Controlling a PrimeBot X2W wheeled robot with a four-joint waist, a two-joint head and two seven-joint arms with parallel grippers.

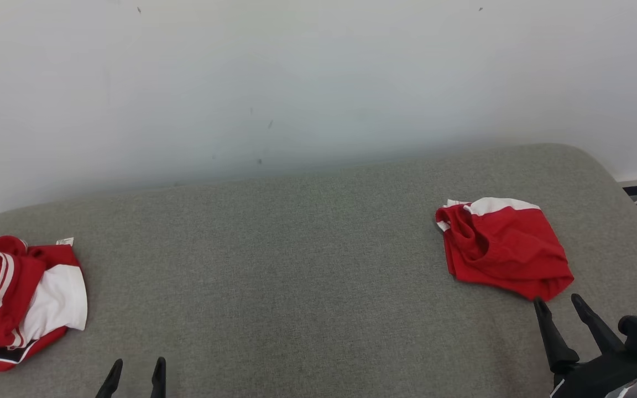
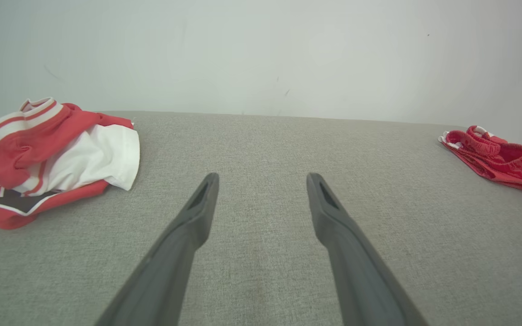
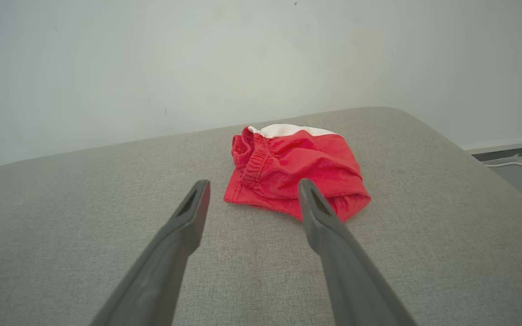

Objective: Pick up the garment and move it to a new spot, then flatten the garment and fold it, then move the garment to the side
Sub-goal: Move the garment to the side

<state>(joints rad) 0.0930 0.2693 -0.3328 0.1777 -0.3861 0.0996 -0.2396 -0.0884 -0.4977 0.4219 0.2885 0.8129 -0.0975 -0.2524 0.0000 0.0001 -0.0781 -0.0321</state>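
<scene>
Left gripper [image 1: 137, 362] sits low at my near edge, fingers spread wide, nothing between them

Right gripper [image 1: 558, 300] is just as wide and empty, its tips just short of the red shorts [image 1: 504, 249], not touching

The shorts lie bunched on the right part of the grey cushion [image 1: 296, 265], waistband rucked, a white panel at the far edge

A red-and-white jersey [image 1: 14, 298] lies crumpled at the far left, well apart from the shorts

I can't say for certain which garment is meant; my right arm's aim suggests the shorts

My read: nothing is done yet. Neither piece is lifted, flat or squarely folded

Left to do: grasp, carry to a new spot, flatten, fold, shift aside. The bare middle of the cushion looks the likely spot
</scene>
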